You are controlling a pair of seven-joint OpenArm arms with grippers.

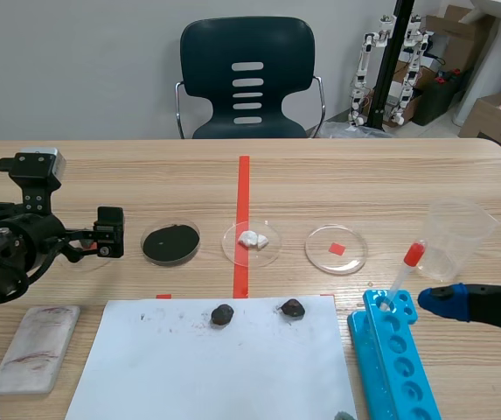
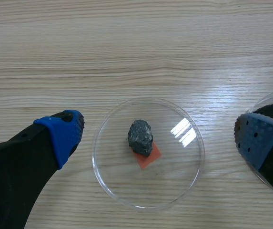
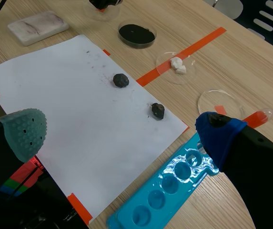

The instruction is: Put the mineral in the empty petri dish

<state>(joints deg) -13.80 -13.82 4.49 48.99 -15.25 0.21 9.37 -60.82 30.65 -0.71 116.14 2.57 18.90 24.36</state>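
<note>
A dark mineral (image 2: pixel 140 137) lies in a clear petri dish (image 2: pixel 179 167), over an orange square mark. My left gripper (image 2: pixel 160 129) hangs open above this dish, one finger on each side, holding nothing; in the scene view this gripper (image 1: pixel 101 241) is at the far left. Two more dark minerals (image 1: pixel 223 314) (image 1: pixel 292 308) rest on the white paper (image 1: pixel 215 367). An empty petri dish (image 1: pixel 337 249) sits right of the red tape line. My right gripper (image 3: pixel 122 126) is open and empty, raised at the right (image 1: pixel 438 302) by the blue rack.
A dish of black powder (image 1: pixel 170 242) and a dish with white lumps (image 1: pixel 252 241) stand between the two clear dishes. A blue tube rack (image 1: pixel 394 354) holds a red-bulbed pipette (image 1: pixel 405 271); a plastic cup (image 1: pixel 455 241) stands behind. A grey block (image 1: pixel 36 348) lies front left.
</note>
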